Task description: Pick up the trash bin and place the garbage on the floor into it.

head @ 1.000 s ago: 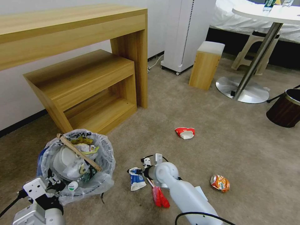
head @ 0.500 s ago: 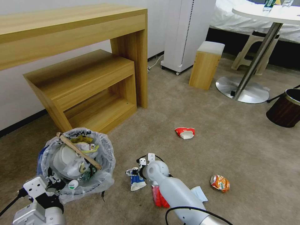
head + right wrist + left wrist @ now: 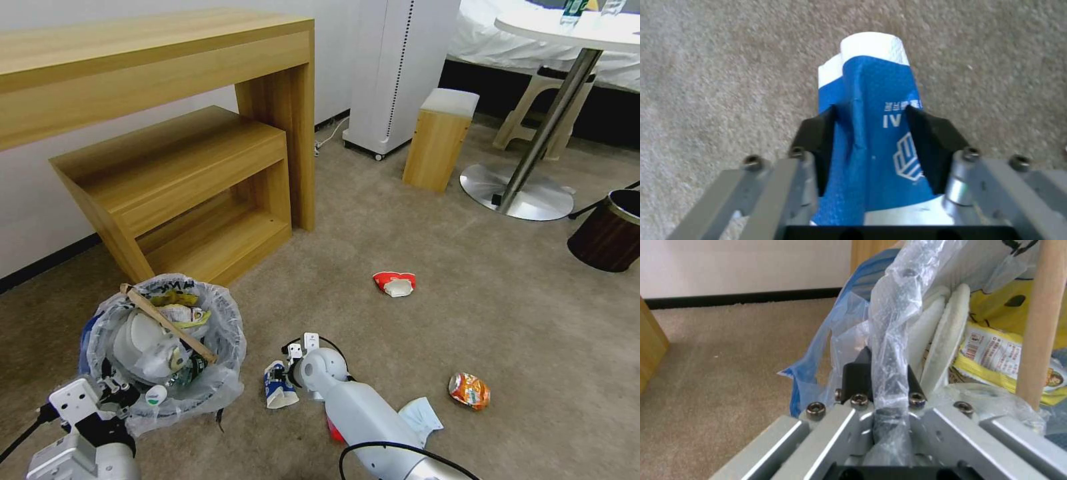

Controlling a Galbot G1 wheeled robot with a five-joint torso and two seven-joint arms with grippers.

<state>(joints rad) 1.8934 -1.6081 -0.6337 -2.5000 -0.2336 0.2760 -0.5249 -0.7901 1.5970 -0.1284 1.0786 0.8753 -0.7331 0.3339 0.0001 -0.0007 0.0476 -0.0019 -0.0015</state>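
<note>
The trash bin (image 3: 167, 347), blue with a crinkly whitish liner, stands on the floor (image 3: 427, 333) at the lower left, holding white slippers (image 3: 942, 336), a wooden stick (image 3: 1040, 323) and yellow wrappers. My left gripper (image 3: 115, 389) (image 3: 889, 366) is shut on its bagged rim. Just right of the bin, my right gripper (image 3: 283, 373) (image 3: 871, 123) is closing on a squashed blue-white paper cup (image 3: 275, 393) (image 3: 876, 66). Other garbage lies on the carpet: a red-white cup (image 3: 395, 283), an orange drink can (image 3: 469, 391) and a blue mask (image 3: 420, 417) beside my right arm.
A wooden desk with a low shelf unit (image 3: 180, 173) stands behind the bin. A wooden stool (image 3: 440, 137), a round table's metal base (image 3: 517, 190) and a dark brown bin (image 3: 610, 230) stand to the far right. A red item (image 3: 333, 430) lies partly under my right arm.
My right gripper has come down to the blue-white cup and is closing on it. The arm's shift has uncovered the blue mask. The left gripper and bin have stayed put.
</note>
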